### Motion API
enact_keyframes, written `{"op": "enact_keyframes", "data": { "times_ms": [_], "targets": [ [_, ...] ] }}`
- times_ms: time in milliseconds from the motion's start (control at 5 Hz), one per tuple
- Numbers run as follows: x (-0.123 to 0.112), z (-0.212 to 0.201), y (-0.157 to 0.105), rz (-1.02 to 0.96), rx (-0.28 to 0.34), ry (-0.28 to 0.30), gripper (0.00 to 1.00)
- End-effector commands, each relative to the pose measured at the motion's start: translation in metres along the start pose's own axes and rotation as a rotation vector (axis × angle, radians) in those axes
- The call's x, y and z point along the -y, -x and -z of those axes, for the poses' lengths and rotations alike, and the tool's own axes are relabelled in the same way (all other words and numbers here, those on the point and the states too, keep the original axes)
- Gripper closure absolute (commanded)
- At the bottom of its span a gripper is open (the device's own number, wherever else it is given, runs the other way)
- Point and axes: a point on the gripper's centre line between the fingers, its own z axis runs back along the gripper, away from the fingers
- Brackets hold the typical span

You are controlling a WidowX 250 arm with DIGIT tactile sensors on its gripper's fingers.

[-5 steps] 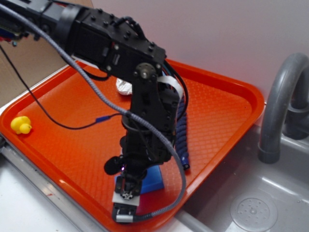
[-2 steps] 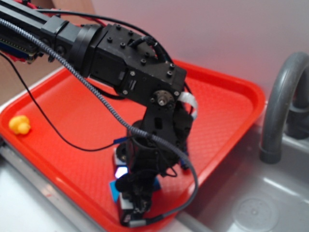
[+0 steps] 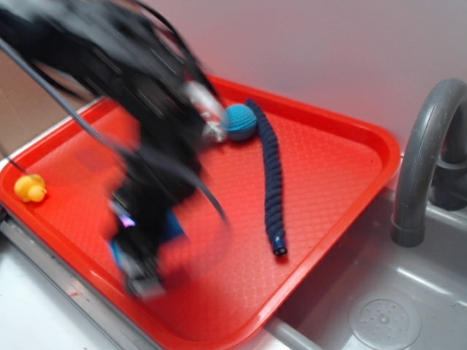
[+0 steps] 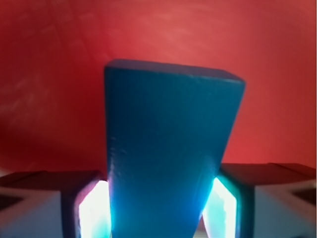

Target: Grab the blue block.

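Blur smears the arm in the exterior view, so we can make out little of the gripper there beyond a dark shape low over the near-left part of the red tray. From the wrist view we see more: the blue block stands between the two fingers, its sides pressed against both lit pads, so the jaws are clamped on it. The block rises toward the lens with red tray surface behind it. In the exterior view a patch of blue shows beside the blurred gripper. Elsewhere on the tray we see a dark-blue braided rope lying lengthwise, a light-blue knitted ball at its far end, and a small yellow duck near the left rim. A grey faucet curves over the sink at right.
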Motion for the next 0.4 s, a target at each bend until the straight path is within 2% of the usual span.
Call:
{"op": "enact_keyframes", "data": {
  "times_ms": [0, 200],
  "targets": [
    [-0.094, -0.065, 0.047, -0.379, 0.154, 0.167, 1.0],
    [-0.109, -0.079, 0.068, -0.503, 0.22, 0.19, 1.0]
  ]
}}
